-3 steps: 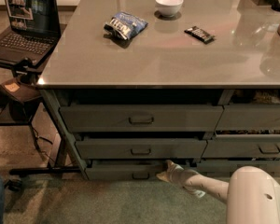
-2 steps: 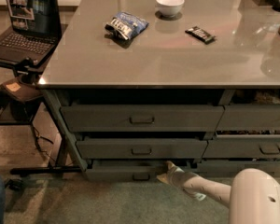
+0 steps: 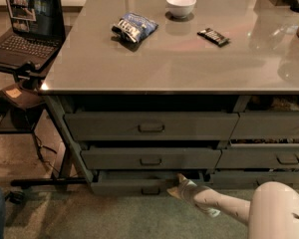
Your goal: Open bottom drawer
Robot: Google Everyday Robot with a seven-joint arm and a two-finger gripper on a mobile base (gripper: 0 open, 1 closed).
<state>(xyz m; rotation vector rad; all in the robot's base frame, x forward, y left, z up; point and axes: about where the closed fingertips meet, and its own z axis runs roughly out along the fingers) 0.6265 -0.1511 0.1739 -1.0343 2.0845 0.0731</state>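
Note:
The bottom drawer (image 3: 124, 184) is the slim dark grey front lowest in the left column, with a small central pull handle (image 3: 150, 190). It stands slightly out from the cabinet, a dark gap showing above its top edge. My gripper (image 3: 177, 184) is at the drawer's right part, just right of the handle, at the end of the white arm (image 3: 224, 205) that reaches in from the lower right.
Two taller drawers (image 3: 149, 127) sit above it, and a narrower column of drawers (image 3: 284, 158) is to the right. On the grey counter (image 3: 189, 68) lie a chip bag (image 3: 134, 28), a white bowl (image 3: 181, 5) and a candy bar (image 3: 213, 36). A laptop (image 3: 25, 29) on a stand is left.
The gripper has stayed at the bottom drawer's right part, shifting barely; the drawer front has come out a little further.

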